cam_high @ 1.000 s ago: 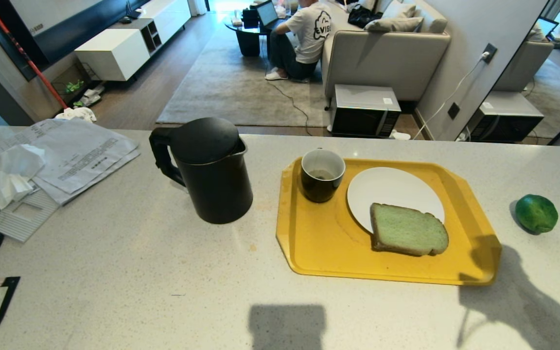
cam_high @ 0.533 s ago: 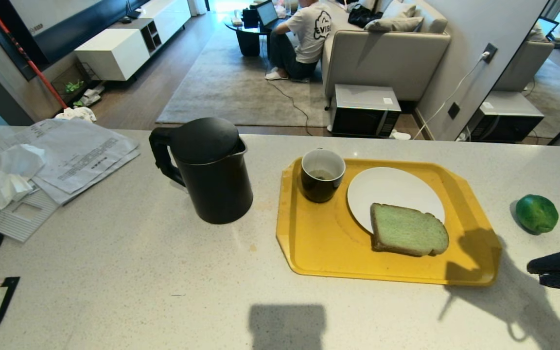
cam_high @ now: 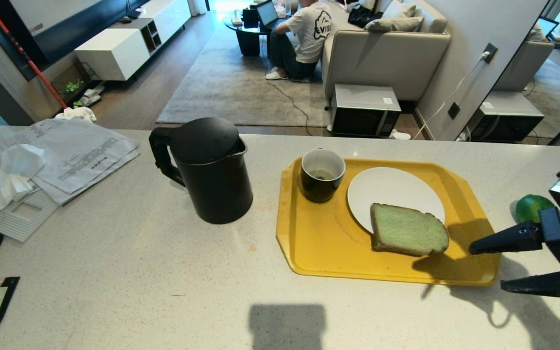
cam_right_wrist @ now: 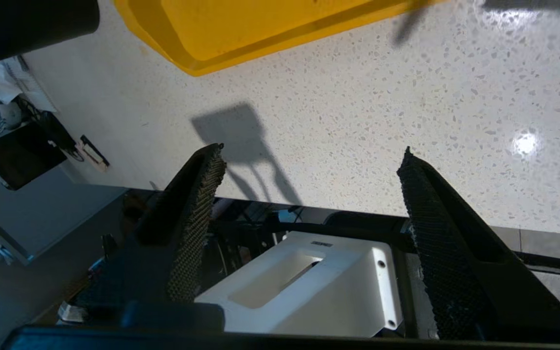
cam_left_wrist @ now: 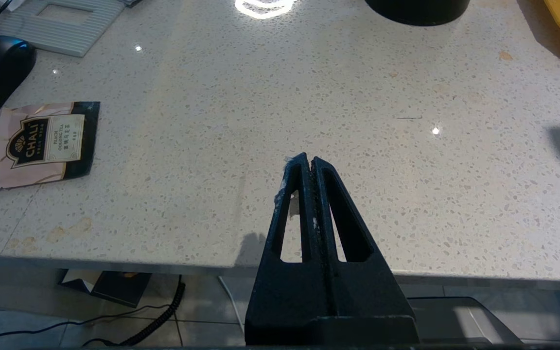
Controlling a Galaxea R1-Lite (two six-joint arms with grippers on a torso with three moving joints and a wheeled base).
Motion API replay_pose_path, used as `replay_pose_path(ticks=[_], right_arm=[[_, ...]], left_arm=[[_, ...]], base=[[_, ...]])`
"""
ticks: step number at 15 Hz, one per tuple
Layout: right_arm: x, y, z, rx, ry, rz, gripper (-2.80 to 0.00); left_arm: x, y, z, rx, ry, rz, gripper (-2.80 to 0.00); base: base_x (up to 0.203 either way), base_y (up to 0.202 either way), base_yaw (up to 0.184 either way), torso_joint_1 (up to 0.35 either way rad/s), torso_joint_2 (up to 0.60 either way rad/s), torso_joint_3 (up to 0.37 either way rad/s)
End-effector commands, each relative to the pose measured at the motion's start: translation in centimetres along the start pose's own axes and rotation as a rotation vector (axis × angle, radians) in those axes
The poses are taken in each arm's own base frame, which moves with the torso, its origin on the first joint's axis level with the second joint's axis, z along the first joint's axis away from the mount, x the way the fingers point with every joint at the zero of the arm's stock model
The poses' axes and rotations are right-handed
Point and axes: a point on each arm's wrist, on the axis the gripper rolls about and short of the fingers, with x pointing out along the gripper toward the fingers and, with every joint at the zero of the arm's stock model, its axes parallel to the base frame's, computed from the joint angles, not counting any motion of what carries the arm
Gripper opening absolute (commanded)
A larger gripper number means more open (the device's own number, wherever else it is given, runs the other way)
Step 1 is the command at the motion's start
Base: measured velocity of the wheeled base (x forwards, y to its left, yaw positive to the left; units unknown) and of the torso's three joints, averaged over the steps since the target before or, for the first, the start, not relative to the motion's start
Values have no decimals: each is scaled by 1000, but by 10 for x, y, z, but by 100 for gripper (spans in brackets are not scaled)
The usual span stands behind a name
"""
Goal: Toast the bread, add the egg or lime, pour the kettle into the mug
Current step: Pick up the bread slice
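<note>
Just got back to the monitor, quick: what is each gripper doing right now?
Left gripper: shut, empty, parked over the counter's near edge.
Right gripper: open, empty, at the tray's right end, near the lime.

A matte black kettle (cam_high: 205,167) stands on a pale speckled surface (cam_high: 129,272), and the tray (cam_high: 319,243) is bright yellow. On the tray, the plate (cam_high: 387,187) is plain white, the bread (cam_high: 408,230) greenish-grey with a darker brown crust, the mug (cam_high: 322,175) glossy black outside and white inside. The lime (cam_high: 530,206) is dark glossy green; the right gripper's (cam_high: 496,265) fingers (cam_right_wrist: 197,218) are black with a cross-hatched texture.
</note>
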Motion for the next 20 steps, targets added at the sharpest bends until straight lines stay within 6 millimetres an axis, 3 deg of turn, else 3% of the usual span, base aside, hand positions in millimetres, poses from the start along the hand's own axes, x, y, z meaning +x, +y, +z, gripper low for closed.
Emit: replay_pose_path(ticks=[1,10,20], right_arm=[[23,-2,16,33,38,-41,0],[75,-4,64,65,24,-103,0],[75,-48,101,56,86,89,0]], left_arm=[[0,0,0,0,0,1,-280],[0,0,0,0,0,1,-280],[0,0,0,0,1,1,-280]], base=[[0,0,0,0,0,0],[0,0,0,0,0,0],[0,0,0,0,0,0]])
